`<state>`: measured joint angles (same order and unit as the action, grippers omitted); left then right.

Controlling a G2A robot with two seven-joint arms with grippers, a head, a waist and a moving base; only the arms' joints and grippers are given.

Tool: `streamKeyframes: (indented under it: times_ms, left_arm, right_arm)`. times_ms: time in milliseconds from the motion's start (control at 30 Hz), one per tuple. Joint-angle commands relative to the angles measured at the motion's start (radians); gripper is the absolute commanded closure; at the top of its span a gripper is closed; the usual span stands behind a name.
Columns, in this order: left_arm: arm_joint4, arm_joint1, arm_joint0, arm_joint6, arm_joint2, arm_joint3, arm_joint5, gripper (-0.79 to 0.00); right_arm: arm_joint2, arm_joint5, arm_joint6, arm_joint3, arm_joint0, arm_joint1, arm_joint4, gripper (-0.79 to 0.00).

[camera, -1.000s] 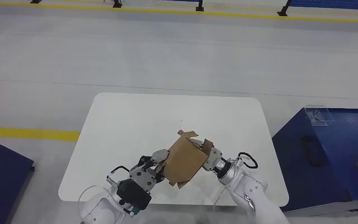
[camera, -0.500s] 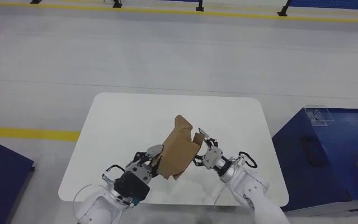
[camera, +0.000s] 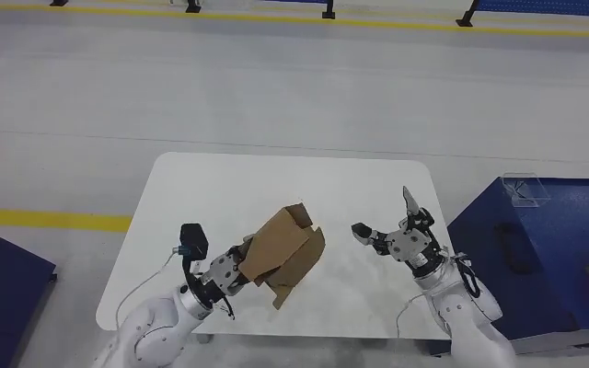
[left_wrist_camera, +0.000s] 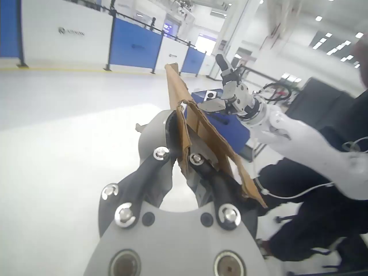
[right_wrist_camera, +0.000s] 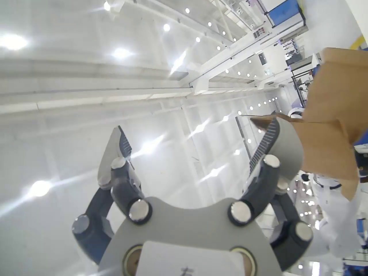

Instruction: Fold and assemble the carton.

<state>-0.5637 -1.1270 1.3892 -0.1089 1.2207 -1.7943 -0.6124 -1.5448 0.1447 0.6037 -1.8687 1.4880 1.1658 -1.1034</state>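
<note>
Left gripper (camera: 242, 265) pinches the tilted carton (camera: 281, 250) in its jaws, by the table's (camera: 230, 184) near edge. Right gripper (camera: 386, 219) sits apart toward the right edge, jaws spread wide.

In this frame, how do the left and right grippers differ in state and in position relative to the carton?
The left gripper is shut on an edge of the carton; the right gripper is open and holds nothing. The left gripper touches the carton; the right gripper stands apart from it, off to one side. Both are the same grey two-finger design, above the white table.
</note>
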Motion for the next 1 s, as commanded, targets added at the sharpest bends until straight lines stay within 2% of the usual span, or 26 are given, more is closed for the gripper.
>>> streamKeyframes:
  times_ms: [0,67,433,500,533,567,667,767,800,833,867,967]
  left_arm:
    - [0.223,0.000,-0.023,-0.117,-0.021,0.028,0.000,0.000]
    - [0.351,0.000,-0.047,-0.206,-0.037,0.045,0.013,0.000]
    - [0.351,0.000,-0.047,-0.206,-0.037,0.045,0.013,0.000]
    - [0.464,-0.002,-0.038,-0.260,-0.056,0.037,0.069,0.000]
    - [0.576,-0.003,-0.041,-0.288,-0.056,0.037,0.126,0.000]
    - [0.719,-0.004,-0.048,-0.351,-0.063,0.039,0.221,0.000]
    - [1.085,-0.007,-0.107,-0.482,-0.038,0.065,0.560,0.000]
    - [1.310,-0.011,-0.179,-0.541,-0.050,0.129,0.977,0.000]
    - [1.350,-0.012,-0.207,-0.599,-0.066,0.147,1.066,0.000]
    - [1.374,-0.013,-0.230,-0.623,-0.078,0.181,1.138,0.000]
    - [1.370,-0.014,-0.255,-0.628,-0.091,0.197,1.170,0.000]
    - [1.324,-0.019,-0.285,-0.654,-0.137,0.219,1.147,0.000]
  right_arm:
    - [-0.012,-0.060,0.036,-0.029,0.016,-0.002,0.057,-0.785]
    - [-0.014,-0.071,0.041,-0.035,0.018,-0.002,0.065,-0.785]
    - [-0.012,-0.068,0.041,-0.035,0.018,-0.002,0.069,-0.785]
    - [-0.012,-0.098,0.036,-0.045,0.015,-0.005,0.167,-0.785]
    - [-0.013,-0.134,0.034,-0.048,0.014,-0.005,0.210,-0.785]
    - [-0.011,-0.156,0.036,-0.049,0.014,-0.004,0.226,-0.785]
    - [-0.039,-0.160,0.034,-0.061,0.003,-0.005,0.197,-0.785]
    - [-0.075,-0.144,0.037,-0.071,-0.004,-0.008,0.187,-0.785]
    - [-0.083,-0.131,0.042,-0.071,-0.005,-0.009,0.178,-0.785]
    - [-0.087,-0.109,0.046,-0.067,-0.006,-0.009,0.164,-0.785]
    - [-0.091,-0.084,0.043,-0.060,-0.008,-0.009,0.129,-0.785]
    - [-0.099,-0.016,0.045,-0.050,-0.020,-0.011,0.087,-0.785]
